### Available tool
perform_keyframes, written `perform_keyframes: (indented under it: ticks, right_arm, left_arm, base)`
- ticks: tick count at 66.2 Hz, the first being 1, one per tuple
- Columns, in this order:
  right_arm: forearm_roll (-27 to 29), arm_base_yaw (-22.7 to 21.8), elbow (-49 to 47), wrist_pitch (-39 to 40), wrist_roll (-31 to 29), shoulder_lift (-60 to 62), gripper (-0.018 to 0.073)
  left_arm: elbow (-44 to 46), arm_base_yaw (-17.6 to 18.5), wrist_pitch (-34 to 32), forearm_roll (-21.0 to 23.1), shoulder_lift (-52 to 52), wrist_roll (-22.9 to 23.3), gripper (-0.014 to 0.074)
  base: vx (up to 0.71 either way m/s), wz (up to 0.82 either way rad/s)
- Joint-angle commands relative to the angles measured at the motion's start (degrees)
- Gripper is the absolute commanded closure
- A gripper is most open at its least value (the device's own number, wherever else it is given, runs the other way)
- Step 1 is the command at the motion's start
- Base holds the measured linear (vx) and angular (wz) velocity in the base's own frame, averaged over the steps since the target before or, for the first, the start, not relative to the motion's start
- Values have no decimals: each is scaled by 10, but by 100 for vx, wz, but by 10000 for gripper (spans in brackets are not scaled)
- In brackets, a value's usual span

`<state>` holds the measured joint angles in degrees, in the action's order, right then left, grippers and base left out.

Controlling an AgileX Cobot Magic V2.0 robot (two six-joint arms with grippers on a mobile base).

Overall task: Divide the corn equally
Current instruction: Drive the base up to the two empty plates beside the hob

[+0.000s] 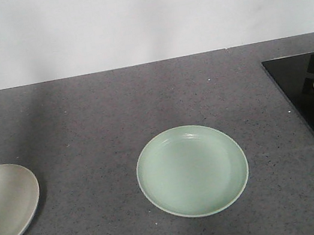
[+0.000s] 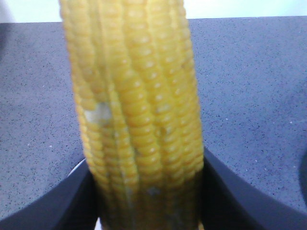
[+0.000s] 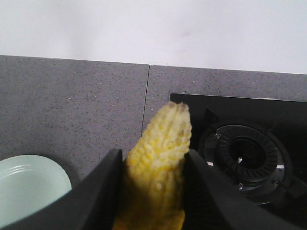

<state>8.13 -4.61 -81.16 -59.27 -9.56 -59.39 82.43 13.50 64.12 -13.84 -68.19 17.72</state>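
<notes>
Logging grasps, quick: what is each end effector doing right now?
Left end effector: shut on a bright yellow husked corn cob.
Right end effector: shut on a second yellow corn cob with a tapered tip.

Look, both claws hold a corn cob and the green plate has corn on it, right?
No, the green plate is empty, as the front-facing view shows. The left claw does hold a corn cob, and the right claw the other corn cob.
</notes>
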Motion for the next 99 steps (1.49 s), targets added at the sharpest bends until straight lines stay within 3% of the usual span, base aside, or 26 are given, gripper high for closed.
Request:
perform_keyframes:
  ticks: [1,99]
  right_arm:
    - [2,-5,-13,38,-4,9,440]
    - [2,-5,-13,38,-4,9,440]
  left_arm:
    - [14,0,-36,-9,12,3,594]
    - [14,0,-36,-9,12,3,594]
  base:
    - [0,0]
    - [0,0]
